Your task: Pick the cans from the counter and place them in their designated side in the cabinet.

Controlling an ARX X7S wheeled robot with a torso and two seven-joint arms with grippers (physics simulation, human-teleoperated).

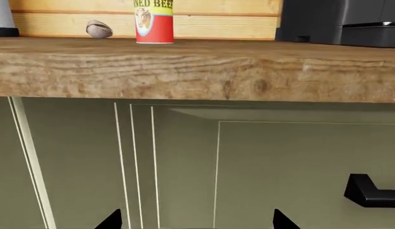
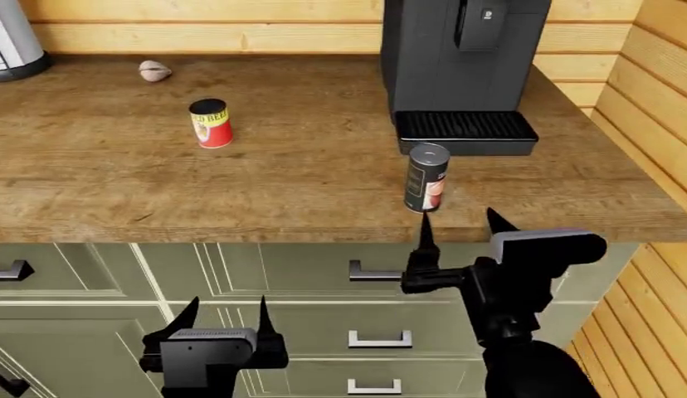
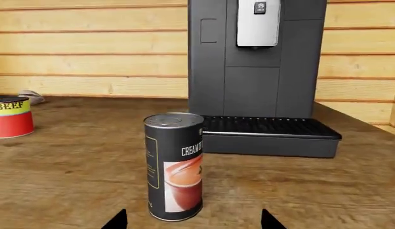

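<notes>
The grey can (image 3: 174,167) stands upright on the counter (image 2: 310,166), near its front edge, just before the coffee machine (image 2: 463,66). The red can (image 2: 211,123) stands well apart.

Step in hand: approach to the grey can, judged. The right hand (image 2: 459,235) is released, empty, aligned short of it. The left hand (image 2: 224,315) is released, below the edge.

Next: advance, straddle, close.

Both arms low in front of the torso, head view. L gripper (image 2: 225,317) sits lower, its 2 fingertips pointing up and spread apart, nothing between. R gripper (image 2: 460,225) is raised higher, wrist bent, its 2 fingertips also spread wide, nothing held.
</notes>
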